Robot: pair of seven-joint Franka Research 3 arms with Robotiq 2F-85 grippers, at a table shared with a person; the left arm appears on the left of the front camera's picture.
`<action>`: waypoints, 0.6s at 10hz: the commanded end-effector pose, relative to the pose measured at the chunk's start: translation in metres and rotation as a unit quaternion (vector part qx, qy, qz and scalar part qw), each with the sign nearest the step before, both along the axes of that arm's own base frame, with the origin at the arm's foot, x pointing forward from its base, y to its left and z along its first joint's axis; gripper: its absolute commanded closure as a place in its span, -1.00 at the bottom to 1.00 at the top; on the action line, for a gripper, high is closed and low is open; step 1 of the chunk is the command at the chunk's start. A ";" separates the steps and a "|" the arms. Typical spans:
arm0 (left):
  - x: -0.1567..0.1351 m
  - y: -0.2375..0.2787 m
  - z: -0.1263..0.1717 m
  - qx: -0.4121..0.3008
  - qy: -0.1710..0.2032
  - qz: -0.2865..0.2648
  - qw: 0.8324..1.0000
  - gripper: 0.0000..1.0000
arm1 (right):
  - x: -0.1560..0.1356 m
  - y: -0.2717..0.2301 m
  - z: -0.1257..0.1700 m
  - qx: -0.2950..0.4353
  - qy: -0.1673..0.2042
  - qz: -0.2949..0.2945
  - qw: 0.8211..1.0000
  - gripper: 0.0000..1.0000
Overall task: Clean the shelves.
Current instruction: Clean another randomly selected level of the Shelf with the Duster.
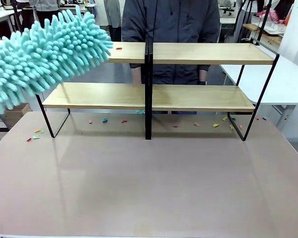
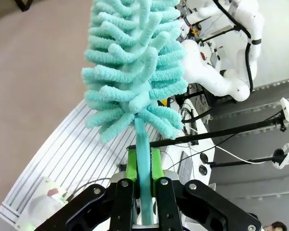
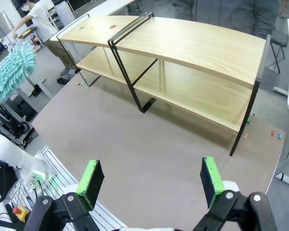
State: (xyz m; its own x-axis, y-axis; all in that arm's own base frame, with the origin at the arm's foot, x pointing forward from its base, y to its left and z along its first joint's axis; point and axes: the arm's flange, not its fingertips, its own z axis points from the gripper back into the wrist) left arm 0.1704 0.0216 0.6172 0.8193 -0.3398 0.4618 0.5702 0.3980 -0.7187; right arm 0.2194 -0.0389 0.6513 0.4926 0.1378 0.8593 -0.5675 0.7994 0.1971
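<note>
– At the bottom edge of the left wrist view, what is the left gripper (image 2: 143,164) doing?
– It is clenched on a flat teal handle (image 2: 141,139). The green pads (image 2: 131,163) press it from both sides. The handle runs up toward 12 o'clock into a fluffy teal duster head (image 2: 135,62).
– And from the front?
– The duster head (image 1: 39,59) sits at 10 o'clock, tilted, its tip pointing toward 2 o'clock at the left end of the top board (image 1: 134,52). I cannot tell whether it touches the wood.
– The right gripper?
– The right gripper (image 3: 151,179) is released, its jaws wide apart with nothing between them, above the brown table (image 3: 135,144).
– Where are the shelves?
– The shelves (image 1: 188,98) stand across the far part of the table, at 12 o'clock from the front. They are two wooden tiers on a black frame, with the central upright (image 1: 148,114) in the middle. One red scrap (image 1: 118,48) lies on the top board just beside the duster's tip. More coloured scraps (image 1: 105,120) lie on the table beneath the shelves. A person (image 1: 164,20) in a dark jacket stands behind them.
</note>
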 end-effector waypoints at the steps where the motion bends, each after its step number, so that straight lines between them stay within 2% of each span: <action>1: 0.015 -0.059 -0.016 0.065 0.060 -0.061 0.994 0.74 | 0.000 0.000 0.000 0.004 -0.002 0.006 1.000 -1.00; 4: 0.029 -0.140 -0.063 0.158 0.122 -0.128 0.972 0.74 | 0.000 0.000 0.000 0.004 -0.002 0.006 1.000 -1.00; 5: 0.035 -0.176 -0.090 0.192 0.134 -0.123 0.965 0.74 | 0.000 0.000 0.000 0.004 -0.002 0.006 1.000 -1.00; 6: 0.042 -0.205 -0.112 0.205 0.137 -0.098 0.964 0.74 | 0.000 0.000 0.000 0.004 -0.002 0.006 1.000 -1.00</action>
State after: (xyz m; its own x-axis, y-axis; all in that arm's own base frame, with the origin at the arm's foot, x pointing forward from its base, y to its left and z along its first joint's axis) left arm 0.1973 -0.1639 0.5141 0.7617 -0.6464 0.0441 0.5053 0.5501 -0.6649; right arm 0.2195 -0.0388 0.6513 0.4928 0.1382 0.8591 -0.5675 0.7995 0.1969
